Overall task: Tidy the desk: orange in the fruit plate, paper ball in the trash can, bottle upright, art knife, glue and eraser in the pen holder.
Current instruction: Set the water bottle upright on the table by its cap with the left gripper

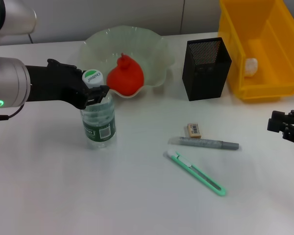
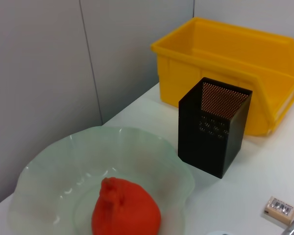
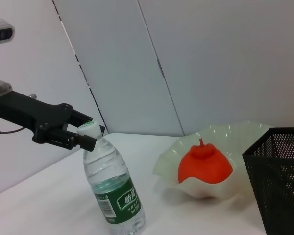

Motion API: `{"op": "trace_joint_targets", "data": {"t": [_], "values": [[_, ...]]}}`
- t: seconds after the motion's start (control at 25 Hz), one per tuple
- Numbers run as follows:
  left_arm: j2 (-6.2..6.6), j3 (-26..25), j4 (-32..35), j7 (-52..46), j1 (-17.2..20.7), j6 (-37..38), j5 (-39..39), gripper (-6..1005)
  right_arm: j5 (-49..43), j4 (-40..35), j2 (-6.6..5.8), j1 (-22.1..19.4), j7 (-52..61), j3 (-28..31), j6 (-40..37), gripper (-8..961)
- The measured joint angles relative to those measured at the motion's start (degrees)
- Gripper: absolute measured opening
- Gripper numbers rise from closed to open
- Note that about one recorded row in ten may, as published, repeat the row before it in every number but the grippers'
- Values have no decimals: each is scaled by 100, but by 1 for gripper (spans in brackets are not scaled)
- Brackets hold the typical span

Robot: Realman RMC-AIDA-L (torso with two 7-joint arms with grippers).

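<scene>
The clear water bottle (image 1: 99,120) stands upright left of centre, and my left gripper (image 1: 92,84) is part open around its neck just under the white cap; the right wrist view shows the bottle (image 3: 112,186) and that gripper (image 3: 87,131) from the side. The orange (image 1: 125,76) lies in the pale green fruit plate (image 1: 154,46). A white paper ball (image 1: 251,66) sits in the yellow trash can (image 1: 264,29). The eraser (image 1: 193,129), grey glue stick (image 1: 208,143) and green art knife (image 1: 196,172) lie on the table in front of the black mesh pen holder (image 1: 206,68). My right gripper (image 1: 278,122) hovers open at the right edge.
The plate (image 2: 49,166) with the orange (image 2: 125,210), the pen holder (image 2: 213,127) and the trash can (image 2: 225,63) line the back of the white table. The eraser (image 2: 280,208) shows in the left wrist view's corner. A grey wall stands behind.
</scene>
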Motion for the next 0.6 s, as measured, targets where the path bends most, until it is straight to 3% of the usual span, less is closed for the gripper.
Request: {"op": "trace_joint_targets", "data": {"t": [0.44, 0.6], "values": [[-1, -31, -75, -29, -9, 69, -49, 474, 0, 0, 0, -11, 0, 31, -75, 273], [-10, -58, -92, -41, 5, 52, -65, 599, 0, 0, 0, -11, 0, 59, -119, 273]]}}
